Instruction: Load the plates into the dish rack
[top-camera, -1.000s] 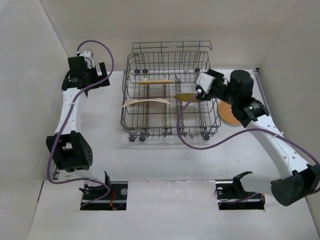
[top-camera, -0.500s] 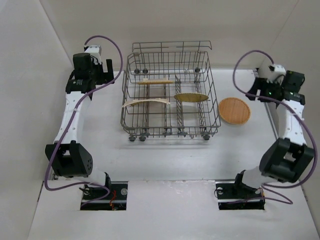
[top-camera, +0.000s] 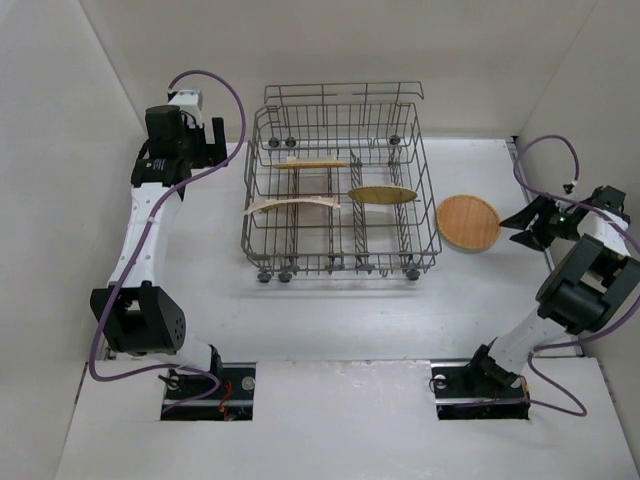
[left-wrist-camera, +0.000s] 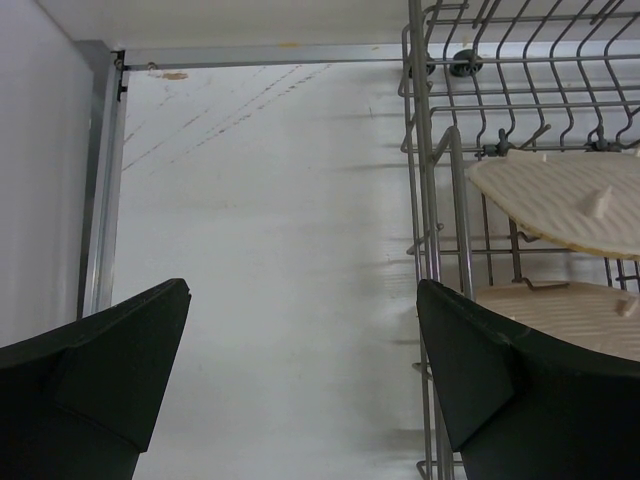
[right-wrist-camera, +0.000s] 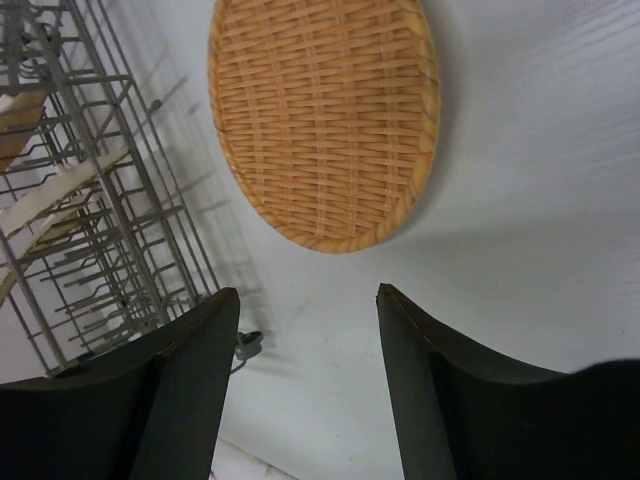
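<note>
The grey wire dish rack (top-camera: 340, 235) stands mid-table. Three plates stand on edge among its tines: an orange-tan one (top-camera: 312, 163), a pale yellow one (top-camera: 295, 205) and a yellow-tan one (top-camera: 382, 194). A round orange woven plate (top-camera: 470, 220) lies flat on the table right of the rack, and also shows in the right wrist view (right-wrist-camera: 325, 120). My right gripper (top-camera: 522, 228) is open and empty just right of that plate, with bare table between its fingers (right-wrist-camera: 308, 292). My left gripper (top-camera: 215, 142) is open and empty beside the rack's back left corner (left-wrist-camera: 303, 290).
White walls close in the table on the left, back and right. A metal rail (left-wrist-camera: 100, 180) runs along the left wall. The rack's left side (left-wrist-camera: 430, 180) is close to my left gripper's right finger. The rack's small wheel (right-wrist-camera: 248, 343) is near my right gripper's left finger.
My right arm left the yellow-tan plate in the rack, swung out to the far right and came down beside the orange plate. My left arm shifted slightly, then stayed still.
</note>
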